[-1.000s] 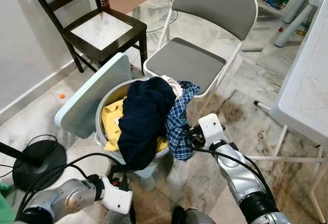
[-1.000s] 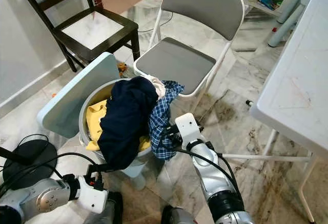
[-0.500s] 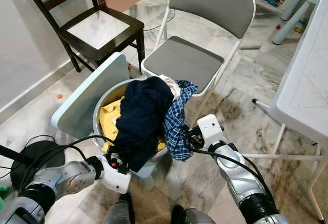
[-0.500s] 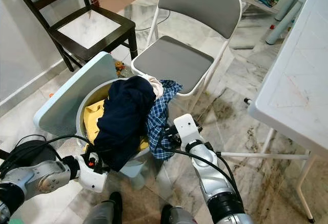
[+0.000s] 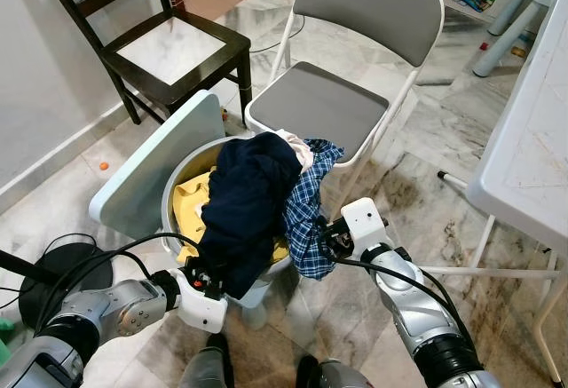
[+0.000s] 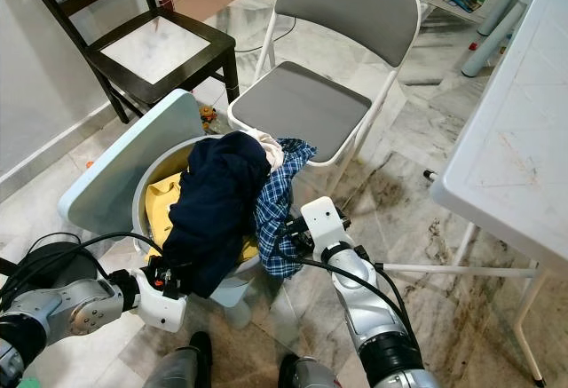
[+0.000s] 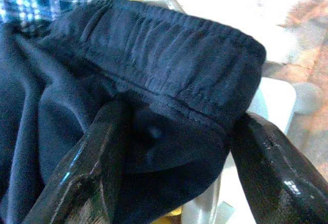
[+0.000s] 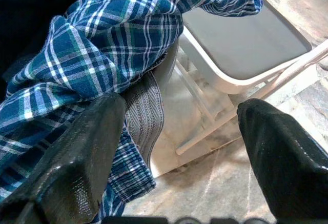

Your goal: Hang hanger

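Observation:
A round pale laundry bin (image 5: 174, 184) stands on the marble floor, its lid (image 5: 151, 170) leaning against the left side. A navy garment (image 5: 244, 201) spills over the front, with a blue plaid shirt (image 5: 306, 228) to its right and yellow cloth (image 5: 191, 206) beneath. My left gripper (image 5: 202, 280) is open at the navy garment's hanging hem; the elastic band (image 7: 174, 70) lies between its fingers (image 7: 97, 152). My right gripper (image 5: 327, 239) is open against the plaid shirt (image 8: 102, 55), whose lower folds lie between its fingers (image 8: 87, 147).
A grey folding chair (image 5: 319, 108) stands just behind the bin, and a dark wooden chair (image 5: 173, 51) is at the back left. A white table (image 5: 532, 139) runs along the right. A black round stand base (image 5: 67, 273) with cables lies on the floor at left.
My left gripper moved a little sideways to the navy garment's lower hem and now straddles it. The right gripper has hardly moved.

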